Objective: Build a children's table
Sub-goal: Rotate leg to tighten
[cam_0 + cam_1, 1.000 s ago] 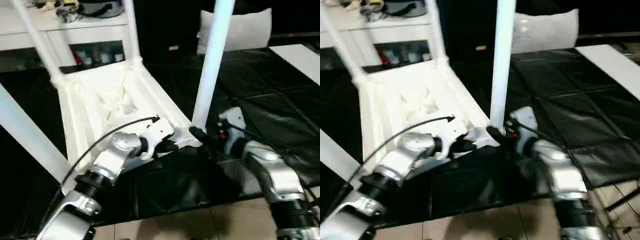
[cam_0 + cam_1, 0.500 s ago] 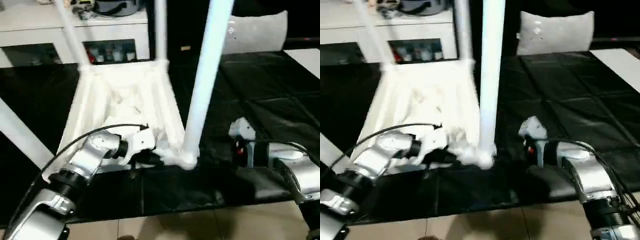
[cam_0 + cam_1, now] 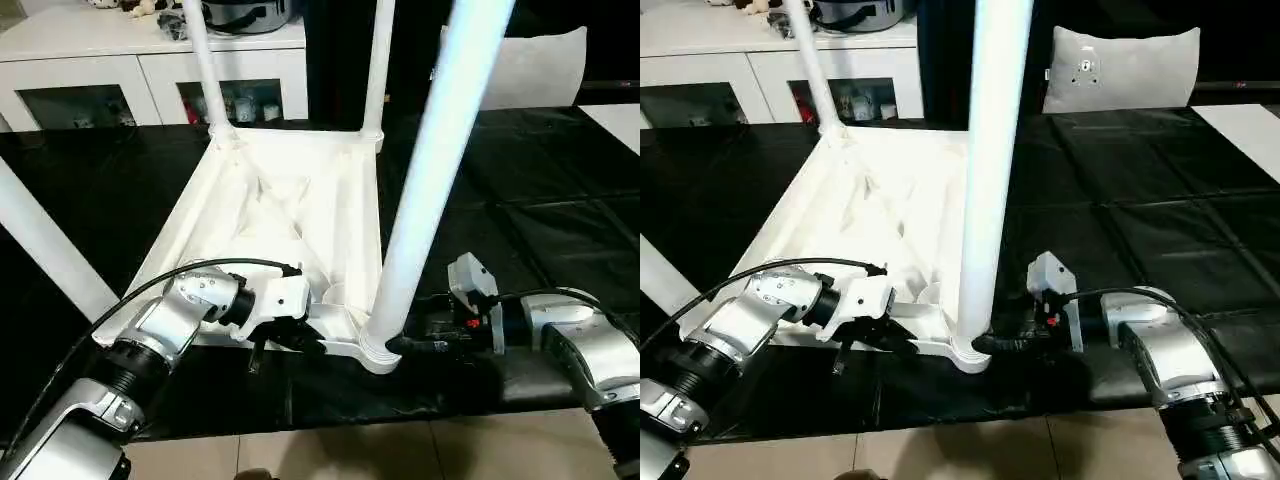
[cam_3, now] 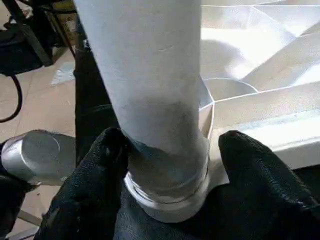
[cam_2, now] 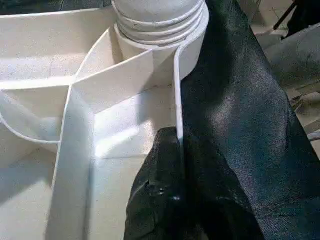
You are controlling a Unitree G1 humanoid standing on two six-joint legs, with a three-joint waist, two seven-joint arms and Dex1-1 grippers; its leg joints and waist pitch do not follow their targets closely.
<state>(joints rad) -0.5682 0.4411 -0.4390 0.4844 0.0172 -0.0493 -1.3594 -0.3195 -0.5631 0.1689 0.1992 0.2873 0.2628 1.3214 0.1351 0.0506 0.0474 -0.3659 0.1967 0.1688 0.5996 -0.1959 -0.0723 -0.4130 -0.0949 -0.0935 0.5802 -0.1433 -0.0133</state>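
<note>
The white plastic rectangular tabletop (image 3: 290,230) lies upside down on the black sheet-covered surface (image 3: 560,200), ribbed underside up, its long axis running away from the robot toward the white glass-door cabinet (image 3: 120,80). Its long white tapered round legs stand up out of the corner sockets: the nearest leg (image 3: 430,180) rises from the near right socket and leans slightly to the right, two more rise at the far corners, and a fourth crosses the left edge of the eye view. A grey cushion (image 3: 1120,65) sits behind the surface. The left hand (image 3: 290,340) is clamped shut on the near rim of the top beside that socket — the left wrist view shows its black fingers (image 5: 165,200) pinching the thin white wall, with the ridged foot of the leg just beyond. The right hand (image 3: 415,343) reaches level toward the leg's base; the right wrist view shows its two fingers (image 4: 95,165) spread to either side of the leg just above the socket collar, one against it, the other with a gap. Against half a second earlier, the right hand has come in from well clear of the leg to straddle it, while the left keeps its pinch on the rim.
</note>
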